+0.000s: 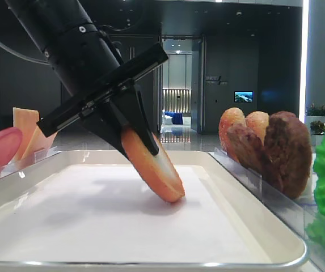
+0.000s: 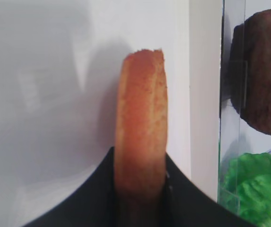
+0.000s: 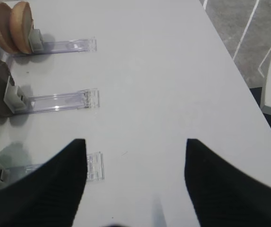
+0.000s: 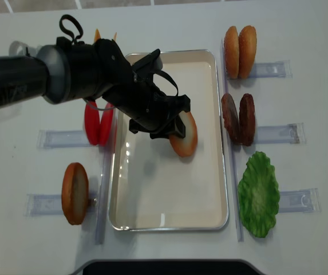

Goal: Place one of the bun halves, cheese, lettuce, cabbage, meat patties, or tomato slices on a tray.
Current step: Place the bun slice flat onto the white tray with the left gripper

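Left gripper (image 1: pixel 142 141) is clamped on a bun half (image 1: pixel 156 170), its low edge beyond the fingertips touching the tray (image 1: pixel 264 226). Only letting go remains. Right gripper (image 3: pixel 134 156) idles, fingers apart.

One exterior view looked low and level across the tray (image 1: pixel 253 226); the realsense looked straight down on it; wrist views were close.
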Action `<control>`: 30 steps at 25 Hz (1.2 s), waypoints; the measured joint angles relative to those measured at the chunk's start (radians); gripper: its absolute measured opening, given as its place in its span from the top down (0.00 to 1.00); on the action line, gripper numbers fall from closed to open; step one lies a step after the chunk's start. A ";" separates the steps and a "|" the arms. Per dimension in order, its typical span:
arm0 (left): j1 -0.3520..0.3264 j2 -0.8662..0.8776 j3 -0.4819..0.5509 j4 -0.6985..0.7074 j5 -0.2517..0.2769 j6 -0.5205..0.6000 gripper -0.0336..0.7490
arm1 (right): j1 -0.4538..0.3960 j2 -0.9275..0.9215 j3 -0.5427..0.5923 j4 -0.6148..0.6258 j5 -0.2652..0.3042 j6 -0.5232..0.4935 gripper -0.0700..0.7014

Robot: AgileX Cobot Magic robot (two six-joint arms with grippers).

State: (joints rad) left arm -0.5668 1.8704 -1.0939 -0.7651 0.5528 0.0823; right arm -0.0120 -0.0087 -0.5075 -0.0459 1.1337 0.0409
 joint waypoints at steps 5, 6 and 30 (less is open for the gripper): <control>0.000 0.000 0.000 0.035 0.013 -0.026 0.78 | 0.000 0.000 0.000 0.000 0.000 0.000 0.35; 0.000 0.000 0.000 0.062 0.018 -0.052 0.78 | 0.000 0.000 0.000 0.000 0.000 0.000 0.35; 0.100 -0.256 -0.044 0.436 0.336 -0.303 0.25 | 0.000 0.000 0.000 0.000 0.000 0.000 0.35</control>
State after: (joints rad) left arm -0.4666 1.6141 -1.1380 -0.3290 0.8884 -0.2209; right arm -0.0120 -0.0087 -0.5075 -0.0459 1.1337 0.0409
